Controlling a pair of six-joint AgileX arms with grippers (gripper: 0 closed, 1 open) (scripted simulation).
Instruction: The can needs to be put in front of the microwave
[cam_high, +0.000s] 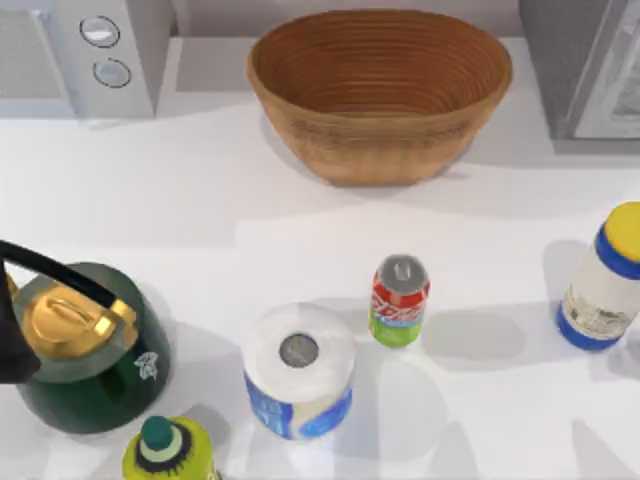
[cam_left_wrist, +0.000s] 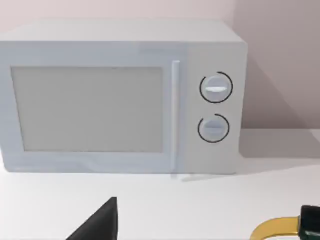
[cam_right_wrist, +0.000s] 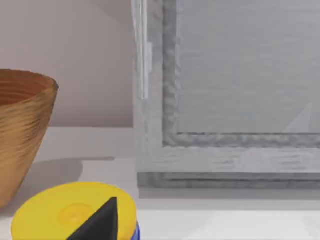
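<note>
- Can (cam_high: 399, 300) is standing upright on the table (cam_high: 200, 200) near the middle, just beside the paper roll (cam_high: 299, 371) and well apart from the microwave (cam_high: 80, 55) in the far left corner.
- It is looking light, thin-walled and stiff; the smooth printed metal is probably being slippery, and a hard squeeze is risking a dent.
- Best hold, I am judging, is across the round body at the red and green bands, below the silver top.
- Left tool (cam_left_wrist: 102, 222) is showing as one dark finger tip in front of the microwave; the right tool (cam_right_wrist: 100, 222) is hanging over the yellow-capped jar (cam_high: 605, 280). How far each is open I cannot tell; neither is holding anything that I am seeing.
- Ribbed woven basket (cam_high: 380, 90) and glossy green kettle (cam_high: 85, 350) are standing nearby.
</note>
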